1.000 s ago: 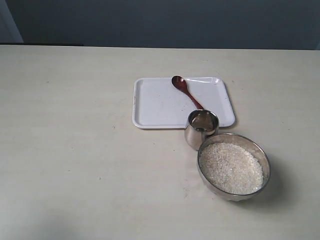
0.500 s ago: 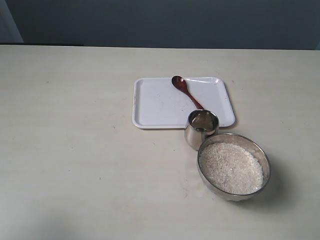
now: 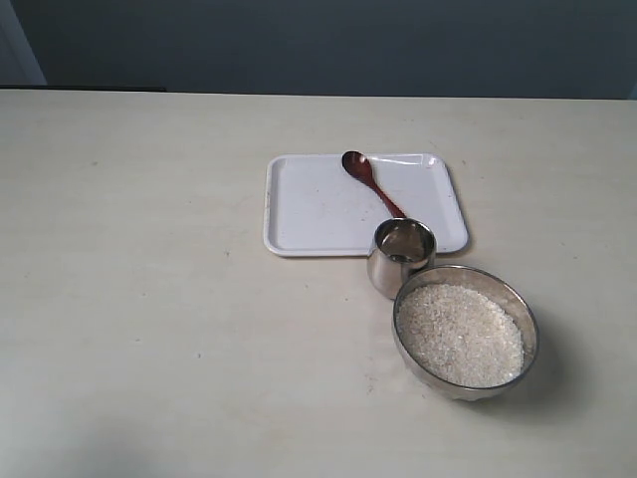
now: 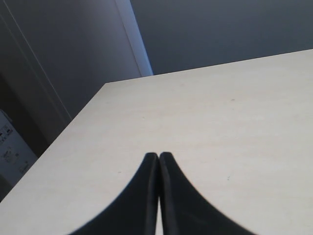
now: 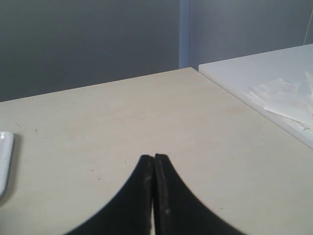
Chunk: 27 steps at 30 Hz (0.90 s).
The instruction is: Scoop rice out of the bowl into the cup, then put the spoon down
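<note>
The wide steel bowl (image 3: 465,373) stands near the front right of the table, filled with white rice (image 3: 460,334). The small steel cup (image 3: 400,257) stands touching its far-left side. Behind the cup the dark reddish wooden spoon (image 3: 366,177) lies on a white tray (image 3: 309,204), its handle running toward the cup. Neither arm shows in the exterior view. My left gripper (image 4: 158,155) is shut with nothing in it, over bare table. My right gripper (image 5: 154,157) is likewise shut and holds nothing; only the tray's edge (image 5: 4,161) shows in its view.
A cream table (image 3: 149,299) carries everything. In the right wrist view a white surface with papers (image 5: 274,83) adjoins the table's right side. A dark wall runs behind the table.
</note>
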Each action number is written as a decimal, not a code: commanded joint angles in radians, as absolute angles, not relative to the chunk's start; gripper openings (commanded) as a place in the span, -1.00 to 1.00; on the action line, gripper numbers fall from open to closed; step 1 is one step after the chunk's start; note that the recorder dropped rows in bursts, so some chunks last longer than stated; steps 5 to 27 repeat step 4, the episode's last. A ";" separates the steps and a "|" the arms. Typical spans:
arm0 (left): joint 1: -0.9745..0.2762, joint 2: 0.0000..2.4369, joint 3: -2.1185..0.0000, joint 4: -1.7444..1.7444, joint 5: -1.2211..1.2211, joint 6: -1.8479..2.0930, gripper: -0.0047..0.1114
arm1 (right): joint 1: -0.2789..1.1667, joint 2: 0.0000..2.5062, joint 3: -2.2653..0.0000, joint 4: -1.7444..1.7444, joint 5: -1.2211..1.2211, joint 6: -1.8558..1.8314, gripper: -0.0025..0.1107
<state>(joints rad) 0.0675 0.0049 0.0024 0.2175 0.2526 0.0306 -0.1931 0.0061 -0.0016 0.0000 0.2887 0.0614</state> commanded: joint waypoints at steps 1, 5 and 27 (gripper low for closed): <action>0.068 0.000 0.000 0.221 0.239 0.026 -0.91 | -0.198 0.000 0.000 0.000 0.275 0.057 -0.97; 0.068 0.000 0.000 0.221 0.239 0.026 -0.91 | -0.198 0.000 0.000 0.000 0.275 0.057 -0.97; 0.068 0.000 0.000 0.221 0.239 0.026 -0.91 | -0.198 0.000 0.000 0.000 0.275 0.057 -0.97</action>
